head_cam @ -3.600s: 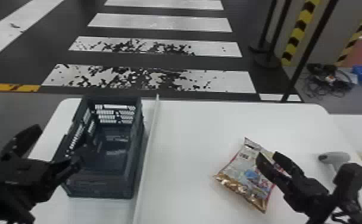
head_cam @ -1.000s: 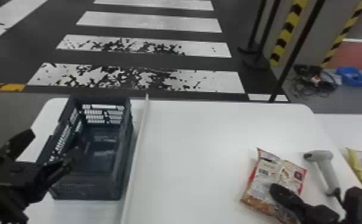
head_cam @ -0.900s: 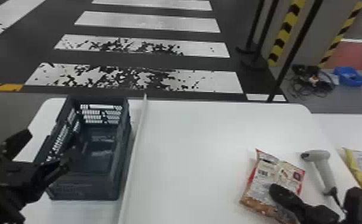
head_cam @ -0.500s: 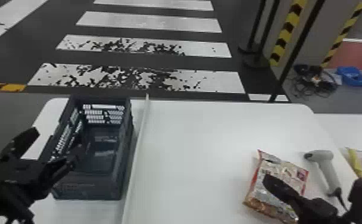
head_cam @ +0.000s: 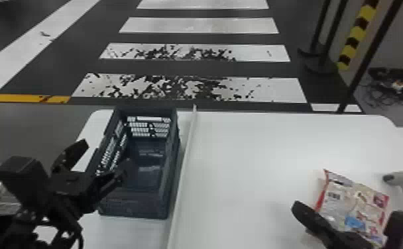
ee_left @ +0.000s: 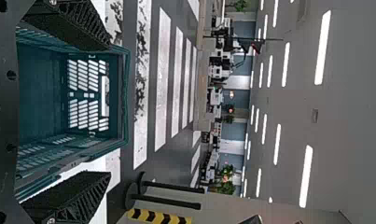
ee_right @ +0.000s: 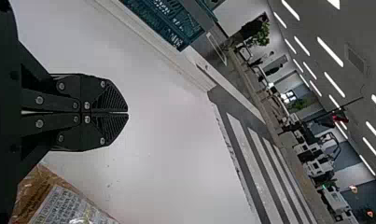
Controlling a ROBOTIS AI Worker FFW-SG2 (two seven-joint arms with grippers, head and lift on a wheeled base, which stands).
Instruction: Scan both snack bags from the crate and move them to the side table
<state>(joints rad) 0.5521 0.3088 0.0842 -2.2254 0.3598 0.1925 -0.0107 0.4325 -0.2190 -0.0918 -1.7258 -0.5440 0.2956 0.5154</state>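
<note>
My right pincer (ee_right: 127, 113) is clenched empty; the snack bag (head_cam: 350, 207) looks light, slippery, perhaps best pinched mid-edge.

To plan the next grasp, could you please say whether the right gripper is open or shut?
Shut; the right gripper has its fingers together.

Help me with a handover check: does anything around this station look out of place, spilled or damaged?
Nothing looks spilled on the table. Beyond it, the two nearest crosswalk stripes are broken up by dark patches, as if worn, and a messy tangle of cables lies on the floor to the right.
</note>
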